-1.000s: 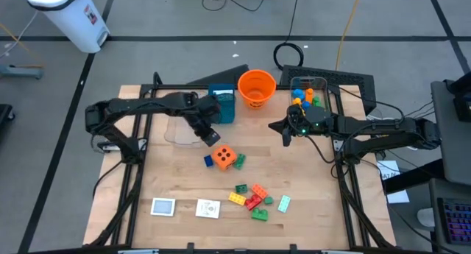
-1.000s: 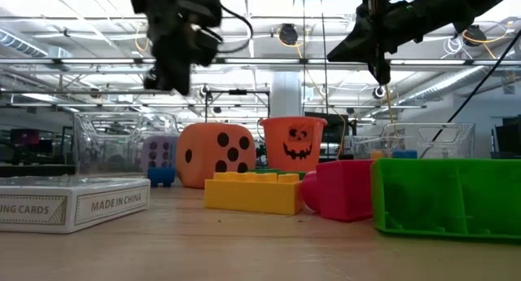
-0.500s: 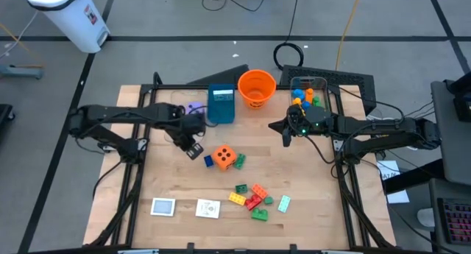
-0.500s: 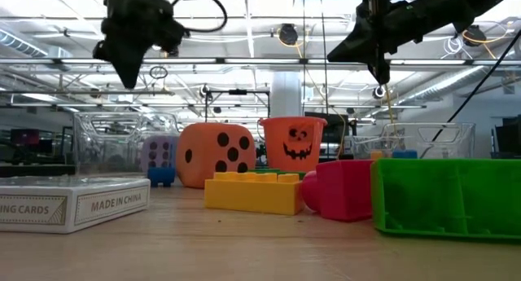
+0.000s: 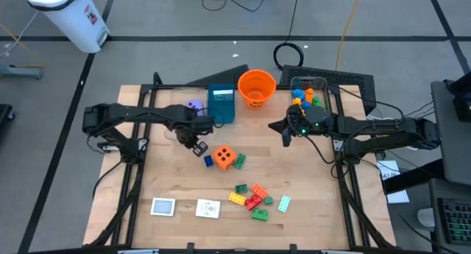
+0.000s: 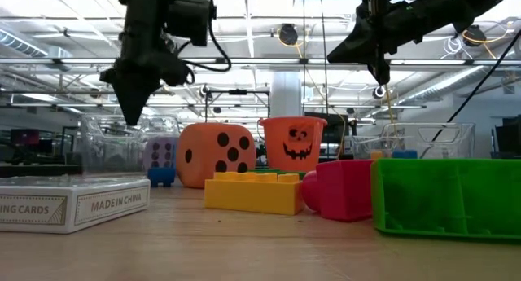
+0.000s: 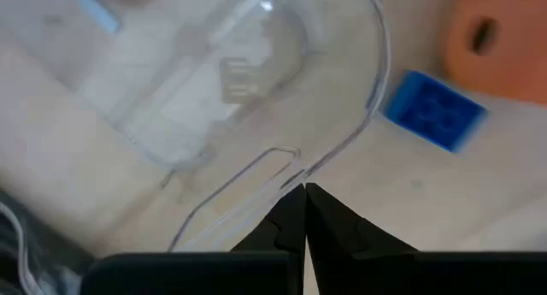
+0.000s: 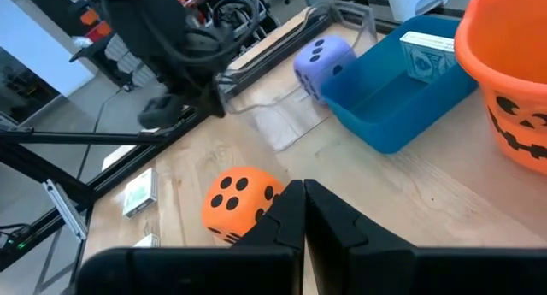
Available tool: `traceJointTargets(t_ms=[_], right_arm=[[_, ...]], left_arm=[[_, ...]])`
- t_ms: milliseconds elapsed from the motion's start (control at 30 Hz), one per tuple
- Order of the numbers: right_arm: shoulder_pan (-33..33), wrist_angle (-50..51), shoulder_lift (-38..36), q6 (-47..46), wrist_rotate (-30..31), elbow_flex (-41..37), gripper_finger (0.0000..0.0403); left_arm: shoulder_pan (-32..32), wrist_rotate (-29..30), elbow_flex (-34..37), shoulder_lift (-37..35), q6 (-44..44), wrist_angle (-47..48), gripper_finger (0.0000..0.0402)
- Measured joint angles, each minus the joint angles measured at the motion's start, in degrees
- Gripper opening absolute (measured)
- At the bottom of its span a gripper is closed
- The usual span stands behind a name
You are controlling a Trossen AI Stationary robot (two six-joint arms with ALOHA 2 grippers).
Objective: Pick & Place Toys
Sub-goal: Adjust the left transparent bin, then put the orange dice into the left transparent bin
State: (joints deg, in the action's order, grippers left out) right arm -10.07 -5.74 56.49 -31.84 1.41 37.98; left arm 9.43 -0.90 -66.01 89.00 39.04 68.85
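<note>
- High view: the left gripper (image 5: 197, 146) hangs over the table's left-middle with fingers pressed together and nothing in them, just left of the orange die (image 5: 225, 157) and the small blue brick (image 5: 209, 162) touching that die. A pile of bricks (image 5: 252, 198) (red, yellow, green, orange) sits nearer the front edge, and two white cards (image 5: 163, 207) lie front-left. The purple die (image 5: 193, 107) is in the clear bin (image 5: 179, 129) at the back left, next to the teal box (image 5: 221, 104) and the orange bucket (image 5: 256, 88)
- High view again: the right gripper (image 5: 286, 140) waits mid-right, above the wood, also pinched closed and empty
- Low view: up close there's a card box (image 6: 73, 203), a yellow brick (image 6: 253, 191), a red one (image 6: 340, 189) and a big green one (image 6: 446, 195); both arms are up in the air
- Left wrist view: fingertips (image 7: 291, 211) closed together right over the clear bin's rim, blue brick off to one side
- Right wrist view: closed fingers (image 8: 289, 211), with the orange die, purple die and teal box beyond
</note>
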Motion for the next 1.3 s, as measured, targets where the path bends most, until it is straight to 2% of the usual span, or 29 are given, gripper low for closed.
traceJointTargets(t_ms=[200,300,400,600,733,833,1000,1167,1300], right_arm=[[0.0,0.0,0.0,-0.4,0.0,0.0,0.0],[0.0,0.0,0.0,-0.5,0.0,0.0,0.0],[0.0,0.0,0.0,-0.6,0.0,0.0,0.0],[0.0,0.0,0.0,-0.6,0.0,0.0,0.0],[0.0,0.0,0.0,-0.5,0.0,0.0,0.0],[0.0,0.0,0.0,-0.5,0.0,0.0,0.0],[0.0,0.0,0.0,-0.3,0.0,0.0,0.0],[0.0,0.0,0.0,0.1,0.0,0.0,0.0],[0.0,0.0,0.0,0.2,0.0,0.0,0.0]], left_arm=[[4.4,6.1,0.0,2.0,-1.8,-0.5,0.0015],[6.2,7.0,0.0,2.6,-3.3,-1.9,0.0005],[7.4,7.6,0.0,2.6,-4.6,-2.6,0.001],[9.1,13.1,-1.2,0.4,-2.9,-2.1,0.0016],[9.3,11.4,-4.1,-1.7,-4.5,-2.1,0.0005],[8.2,8.6,-6.5,-3.7,-5.6,-2.5,0.0018],[6.2,7.9,-9.9,-6.2,-5.6,-1.5,0.003],[3.2,3.3,-13.8,-7.5,-11.1,-1.5,0.0014],[-1.3,2.3,-16.2,-7.4,-16.1,-2.0,0.0005]])
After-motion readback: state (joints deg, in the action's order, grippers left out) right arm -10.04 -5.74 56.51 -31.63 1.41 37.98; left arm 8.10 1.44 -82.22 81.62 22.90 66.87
